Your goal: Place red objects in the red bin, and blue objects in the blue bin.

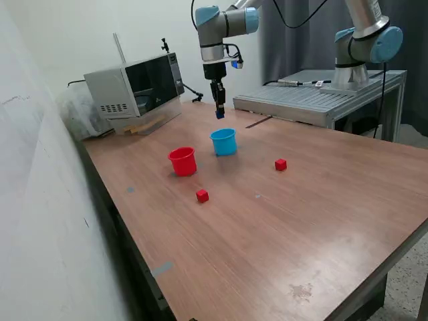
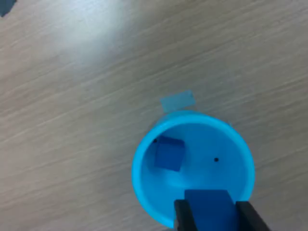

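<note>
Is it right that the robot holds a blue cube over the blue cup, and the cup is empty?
Not quite. The blue cup is not empty: the wrist view shows one blue cube already inside. The jaws do hold another blue cube above it.

Below my tool (image 1: 219, 111), the blue bin (image 1: 224, 142) is open-topped, with one blue cube (image 2: 169, 152) resting inside against its wall. The red bin (image 1: 182, 161) stands just beside it. Tabletop (image 1: 281, 227) toward the exterior view's right carries only two well-separated red cubes (image 1: 202, 195) (image 1: 280, 164). The microwave (image 1: 137, 85) and metal platform (image 1: 314, 100) bound the far edge.
</note>
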You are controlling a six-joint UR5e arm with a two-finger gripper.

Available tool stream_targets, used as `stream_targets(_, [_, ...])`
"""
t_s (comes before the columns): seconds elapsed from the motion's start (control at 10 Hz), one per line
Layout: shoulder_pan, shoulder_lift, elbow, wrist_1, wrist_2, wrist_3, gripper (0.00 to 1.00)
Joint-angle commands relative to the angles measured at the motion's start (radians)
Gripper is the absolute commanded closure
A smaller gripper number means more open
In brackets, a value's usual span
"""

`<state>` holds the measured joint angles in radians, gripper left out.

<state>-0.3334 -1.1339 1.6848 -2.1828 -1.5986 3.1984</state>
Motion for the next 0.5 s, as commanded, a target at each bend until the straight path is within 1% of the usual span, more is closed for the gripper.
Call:
stream_targets(0.0, [-0.001,0.037,-0.002,-0.029,0.0,-0.002,1.0])
stream_targets(0.2, [-0.001,0.037,-0.004,-0.035,0.002,-0.002,1.0])
stream_targets(0.3, [0.0,0.037,0.0,-0.035,0.002,-0.003,0.0])
stream_targets(0.4, [0.004,0.036,0.001,-0.035,0.003,-0.003,0.0])
